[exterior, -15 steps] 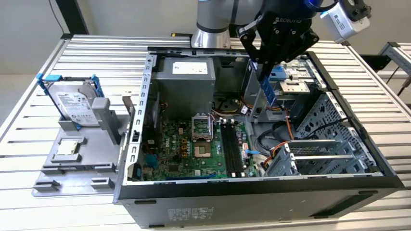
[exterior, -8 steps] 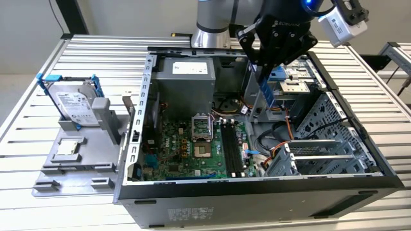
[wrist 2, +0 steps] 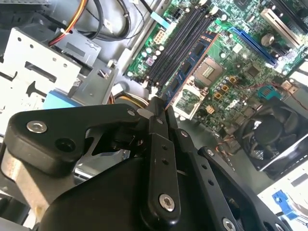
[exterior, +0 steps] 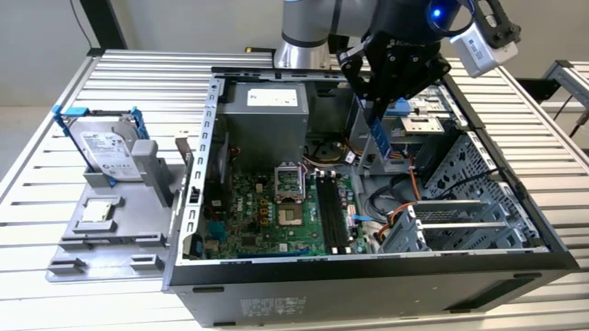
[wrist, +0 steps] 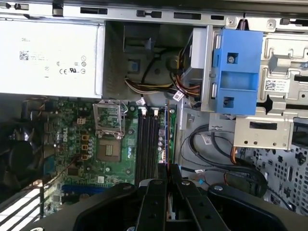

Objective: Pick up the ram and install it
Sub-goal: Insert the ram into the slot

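Observation:
In the exterior view my gripper (exterior: 376, 103) hangs over the open computer case (exterior: 368, 265), shut on the ram (exterior: 380, 136). The ram is a narrow blue stick that hangs upright below the fingers, above the motherboard's right side. The long black slots (exterior: 332, 207) lie lower, toward the case front. In the second wrist view the ram (wrist 2: 190, 67) runs out from the gripper (wrist 2: 161, 108) alongside the slots (wrist 2: 180, 45), blue with black chips. The first wrist view looks down past the gripper (wrist: 168, 168) onto the slots (wrist: 147, 144).
A silver hard drive (exterior: 109, 155) in blue brackets stands on a grey stand at the exterior view's left. Inside the case are the power supply (exterior: 267, 103), a CPU socket (exterior: 288, 183), a fan (wrist 2: 269, 139), loose cables (exterior: 405, 200), a blue bracket (wrist: 236, 72) and a metal drive cage (exterior: 460, 214).

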Action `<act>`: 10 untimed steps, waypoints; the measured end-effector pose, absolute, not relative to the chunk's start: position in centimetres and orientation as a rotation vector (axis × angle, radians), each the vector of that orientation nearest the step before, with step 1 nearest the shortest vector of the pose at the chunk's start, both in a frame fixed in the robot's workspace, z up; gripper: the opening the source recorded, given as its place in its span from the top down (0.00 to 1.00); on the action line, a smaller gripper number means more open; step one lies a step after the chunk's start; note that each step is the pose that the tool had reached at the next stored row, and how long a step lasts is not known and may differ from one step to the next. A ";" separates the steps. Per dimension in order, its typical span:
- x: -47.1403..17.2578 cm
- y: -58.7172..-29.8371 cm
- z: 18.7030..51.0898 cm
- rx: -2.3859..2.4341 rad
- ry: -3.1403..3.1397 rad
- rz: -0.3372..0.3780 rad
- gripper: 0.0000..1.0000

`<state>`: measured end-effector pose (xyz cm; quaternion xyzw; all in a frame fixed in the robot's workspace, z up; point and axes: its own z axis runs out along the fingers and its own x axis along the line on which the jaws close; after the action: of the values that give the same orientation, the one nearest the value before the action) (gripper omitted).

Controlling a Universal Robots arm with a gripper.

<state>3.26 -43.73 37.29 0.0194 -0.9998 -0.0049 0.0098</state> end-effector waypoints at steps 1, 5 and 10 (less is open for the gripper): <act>3.3 -43.7 37.1 0.061 -3.121 -0.015 1.00; 3.3 -43.7 36.4 0.060 -3.122 -0.021 1.00; 3.3 -43.9 35.8 0.061 -3.122 -0.041 1.00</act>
<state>3.27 -43.93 35.81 0.0195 -0.9997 -0.0133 0.0091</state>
